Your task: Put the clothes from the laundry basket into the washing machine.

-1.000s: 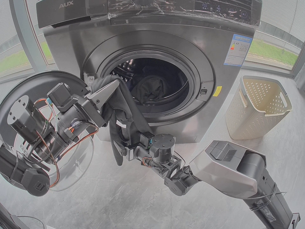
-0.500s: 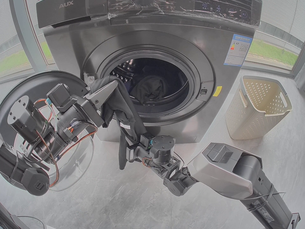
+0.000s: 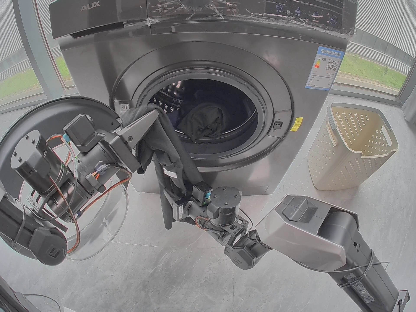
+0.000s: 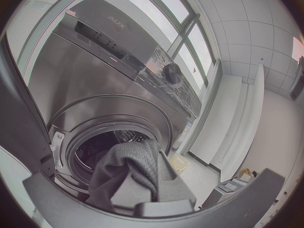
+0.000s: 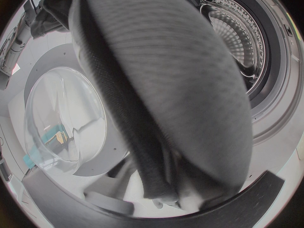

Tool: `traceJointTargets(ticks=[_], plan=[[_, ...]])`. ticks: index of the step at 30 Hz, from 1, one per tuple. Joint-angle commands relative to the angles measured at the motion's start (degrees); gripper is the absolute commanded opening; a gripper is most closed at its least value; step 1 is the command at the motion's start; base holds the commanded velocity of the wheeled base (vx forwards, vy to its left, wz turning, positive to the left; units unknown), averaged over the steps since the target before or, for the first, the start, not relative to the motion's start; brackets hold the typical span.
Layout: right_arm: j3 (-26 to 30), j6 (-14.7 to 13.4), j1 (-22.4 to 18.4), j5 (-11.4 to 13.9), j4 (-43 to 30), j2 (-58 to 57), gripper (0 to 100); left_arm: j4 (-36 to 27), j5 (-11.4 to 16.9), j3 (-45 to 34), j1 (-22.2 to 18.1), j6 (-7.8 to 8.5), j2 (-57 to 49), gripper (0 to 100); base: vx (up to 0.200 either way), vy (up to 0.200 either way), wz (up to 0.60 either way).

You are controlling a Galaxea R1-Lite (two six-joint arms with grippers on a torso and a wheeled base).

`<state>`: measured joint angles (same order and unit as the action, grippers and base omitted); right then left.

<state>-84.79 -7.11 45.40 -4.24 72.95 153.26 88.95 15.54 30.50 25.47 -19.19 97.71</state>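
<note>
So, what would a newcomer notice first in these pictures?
A dark garment hangs before the washing machine and its open drum, its top held by the left gripper, its lower part at the right gripper. More dark clothes lie inside the drum, and a cream laundry basket stands on the floor at the right.

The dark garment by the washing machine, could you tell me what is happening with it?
The left gripper has its fingers shut on a dark garment, holding it at the washing machine, by the rim of its drum. The cloth hangs down to the right gripper. More dark clothes lie inside the drum; the laundry basket stands beside the machine.
</note>
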Motion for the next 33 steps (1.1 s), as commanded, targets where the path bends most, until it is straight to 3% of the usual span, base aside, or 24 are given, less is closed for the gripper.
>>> traceJointTargets(ticks=[1, 7, 12, 13, 24, 27, 33], plan=[[0.94, 0.08, -0.13, 0.02, 0.18, -0.33, 100, 0.34, 0.01, 0.00, -0.42, -0.06, 0.11, 0, 0.000, 0.000, 0.00], [4.45, 0.60, -0.22, 0.02, 1.67, -0.68, 100, 0.43, 0.10, 0.35, -1.30, -0.32, -0.06, 0, 0.000, 0.000, 0.00], [3.66, 1.31, -0.57, -0.06, 1.93, 0.02, 100, 0.43, 0.10, 0.17, -1.56, -0.41, -0.32, 0, 0.000, 0.000, 0.00], [3.31, 1.31, -0.57, -0.06, 1.93, 0.11, 0, 0.43, 0.10, 0.17, -1.56, -0.41, -0.41, 0, 0.000, 0.000, 0.00], [3.49, 1.31, -0.66, -0.06, 2.29, -0.59, 0, 0.43, 0.10, 0.17, -1.65, -0.24, -0.06, 0, 0.000, 0.000, 0.00], [8.23, 1.48, -0.66, -0.06, 3.87, -4.02, 0, 0.43, 0.19, 0.17, -1.82, -0.15, 0.20, 0, 0.000, 0.000, 0.00], [24.49, 1.48, -0.22, 0.90, 6.07, -16.85, 0, 0.43, 0.10, 0.44, -3.05, 0.03, 1.43, 0, 0.000, 0.000, 0.00]])
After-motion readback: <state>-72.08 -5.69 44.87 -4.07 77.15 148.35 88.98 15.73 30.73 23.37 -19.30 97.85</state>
